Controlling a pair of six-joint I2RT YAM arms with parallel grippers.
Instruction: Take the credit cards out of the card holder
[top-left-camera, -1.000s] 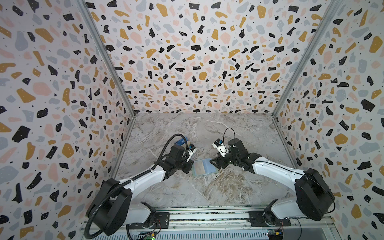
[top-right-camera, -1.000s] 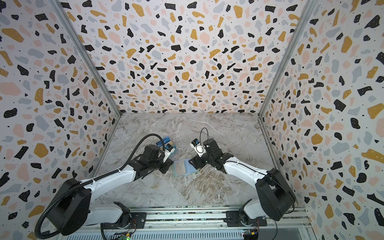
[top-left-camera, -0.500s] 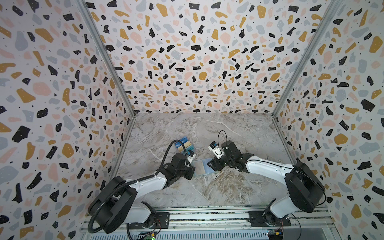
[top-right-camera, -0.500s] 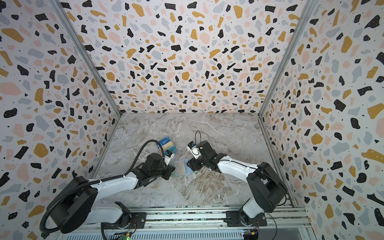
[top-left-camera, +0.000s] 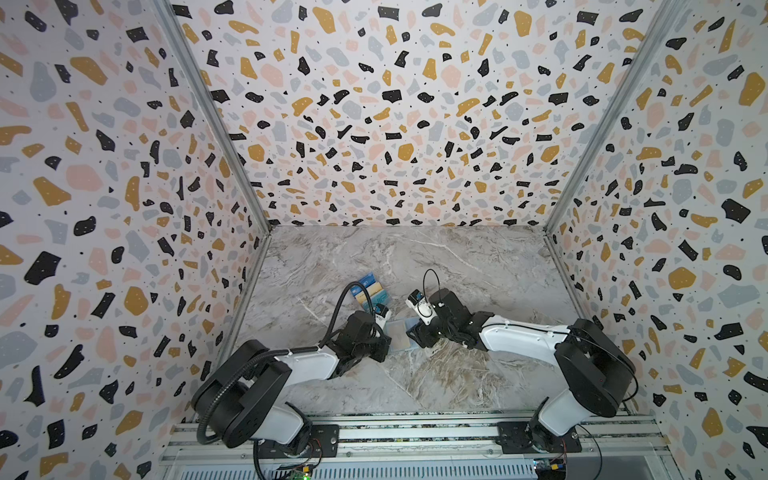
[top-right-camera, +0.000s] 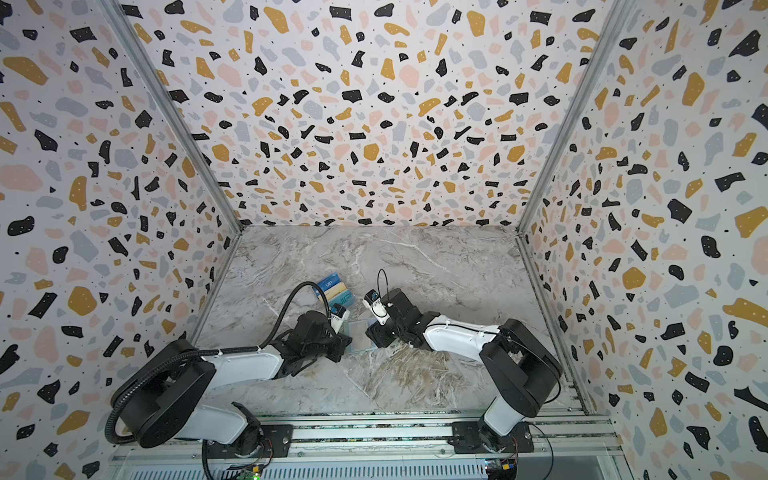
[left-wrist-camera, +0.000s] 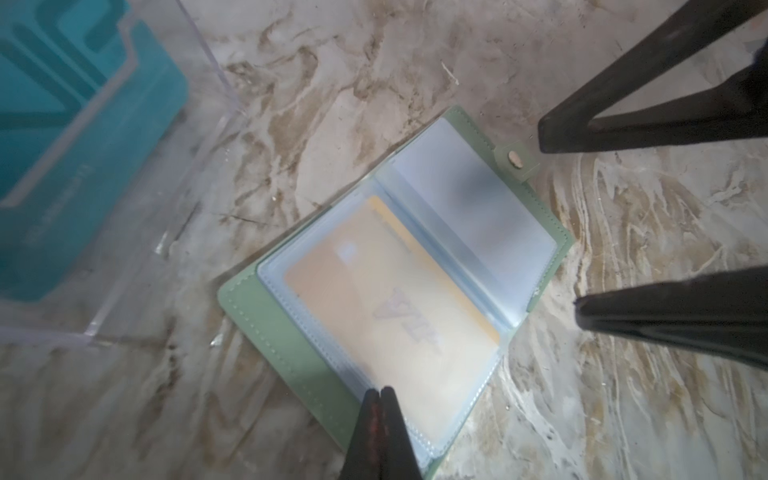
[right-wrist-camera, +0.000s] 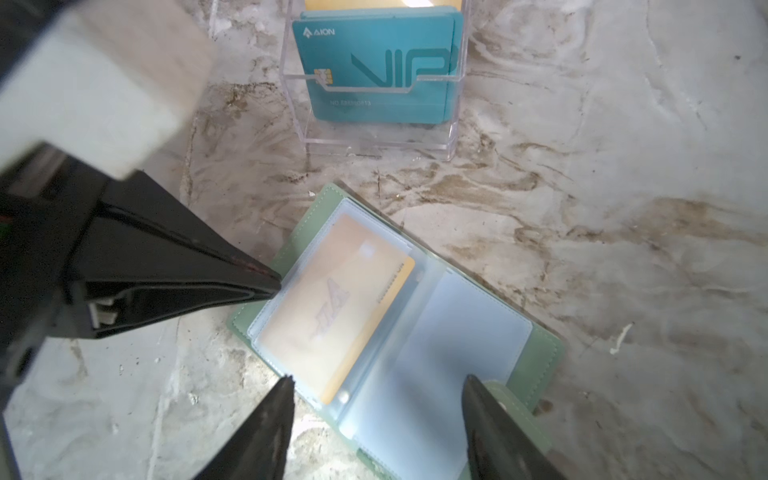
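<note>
Both top views: terrazzo walls (top-left-camera: 374, 104), marble tabletop (top-left-camera: 457, 266); left jaws perhaps pinching card holder (top-left-camera: 399, 336), right jaws apart.

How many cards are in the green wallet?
1: a tan-gold card sleeved in the open card holder; its other side looks empty, though others may hide beneath.

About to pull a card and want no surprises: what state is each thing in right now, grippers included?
card holder: open, flat on the table
snap tab: unfastened
tan-gold card: tucked inside the holder
opposite sleeve: looks empty
teal VIP card: standing in the clear stand
left gripper: shut, tip at the holder's edge
right gripper: open, over the holder
</note>
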